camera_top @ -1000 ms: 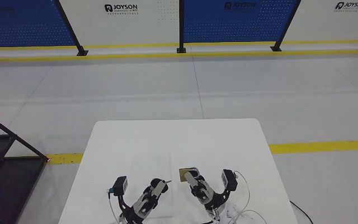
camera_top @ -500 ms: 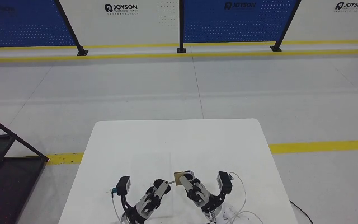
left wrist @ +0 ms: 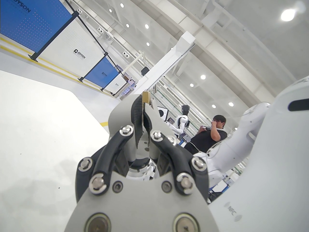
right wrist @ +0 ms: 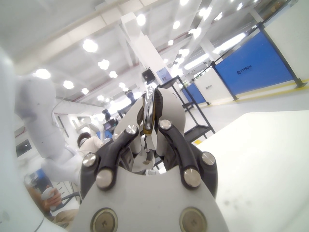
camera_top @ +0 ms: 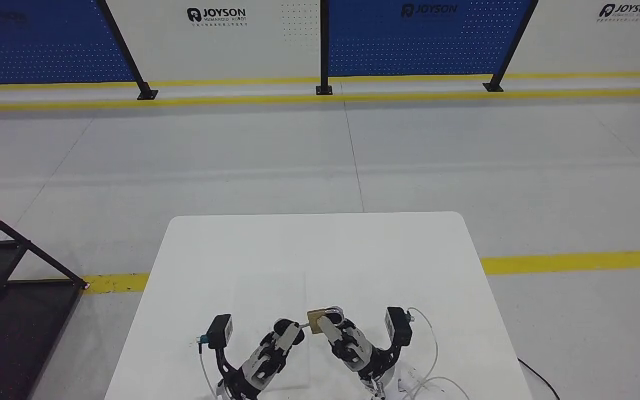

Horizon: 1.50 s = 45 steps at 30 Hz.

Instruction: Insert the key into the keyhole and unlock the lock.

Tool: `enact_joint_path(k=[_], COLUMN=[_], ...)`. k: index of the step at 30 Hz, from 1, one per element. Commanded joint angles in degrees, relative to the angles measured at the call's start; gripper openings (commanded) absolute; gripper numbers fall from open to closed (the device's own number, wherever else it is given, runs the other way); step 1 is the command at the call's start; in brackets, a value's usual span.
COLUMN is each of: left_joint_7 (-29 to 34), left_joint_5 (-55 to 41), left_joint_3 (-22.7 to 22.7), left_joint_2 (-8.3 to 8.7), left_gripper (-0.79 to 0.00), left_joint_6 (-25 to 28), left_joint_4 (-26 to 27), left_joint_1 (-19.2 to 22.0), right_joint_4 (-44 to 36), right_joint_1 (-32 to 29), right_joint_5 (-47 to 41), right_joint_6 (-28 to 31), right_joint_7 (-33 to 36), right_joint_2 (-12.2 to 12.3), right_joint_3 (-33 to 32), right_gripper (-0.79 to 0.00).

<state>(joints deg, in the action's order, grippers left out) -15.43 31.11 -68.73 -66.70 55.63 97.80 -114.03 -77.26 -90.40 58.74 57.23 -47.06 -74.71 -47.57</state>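
Both parts are off the table (camera_top: 300, 250) and in hand, held well up over its near part, about mid-width. The left gripper (left wrist: 144, 103) is pinched narrow on the key (left wrist: 145, 96). The key's thin silvery shaft sticks out past the black pads (left wrist: 138, 112), and the rest is buried between them. The right gripper (right wrist: 152, 97) is clamped on the lock (right wrist: 147, 123). The shiny shackle (right wrist: 148, 103) runs up edge-on between the fingers (right wrist: 169, 107), with a bit of brass body at its base. In the top view the 2 grippers point toward each other, left one on the left, right one on the right. The brass body sits at the tip of the right gripper, facing the left one, with a very small gap between them. Whether the key touches the lock, or has gone in at all, cannot be told, because the key is too small from above. Judgement: pickup of both parts is done, and the work stands at lining up or first entry. As far as can be judged, 3 things are left: seat the key fully, turn it, and free the shackle. The edge-on look does not settle whether the shackle is closed. Nothing shows the lock as open, so count it as not yet unlocked.
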Motion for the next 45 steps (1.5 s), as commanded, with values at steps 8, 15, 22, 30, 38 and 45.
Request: enact_joint_path(k=[8,15,22,30,38,45], left_joint_7=[-0.1,0.3,0.9,0.9,1.3,-0.2], left_joint_5=[-0.3,-0.5,-0.8,-1.2,-0.6,1.3], left_joint_3=[-0.5,-0.5,-0.5,-0.6,-0.6,-0.8], left_joint_2=[0.06,0.07,0.08,0.03,0.0,-0.18], left_gripper=[-0.785,-0.785,-0.785,-0.785,-0.785,-0.785], left_joint_6=[0.9,1.2,1.1,0.8,0.6,0.3], left_joint_4=[-0.1,0.0,-0.1,-0.4,-0.3,-0.5], left_joint_1=[-0.1,-0.2,-0.1,0.2,0.3,0.3], right_joint_4=[-0.2,-0.4,0.2,1.1,0.9,0.9], right_joint_1=[-0.1,-0.1,0.2,1.3,1.6,2.1], right_joint_5=[-0.5,-0.6,-1.1,-2.1,-2.6,-3.8], right_joint_6=[0.8,0.8,0.8,0.8,0.8,0.8], right_joint_7=[0.8,0.8,0.8,0.8,0.8,0.8], right_joint_2=[-0.1,0.0,0.0,0.0,0.5,1.2], right_joint_3=[-0.3,-0.2,0.0,1.4,2.4,3.6], right_gripper=[-0.785,-0.785,-0.785,-0.785,-0.785,-0.785])
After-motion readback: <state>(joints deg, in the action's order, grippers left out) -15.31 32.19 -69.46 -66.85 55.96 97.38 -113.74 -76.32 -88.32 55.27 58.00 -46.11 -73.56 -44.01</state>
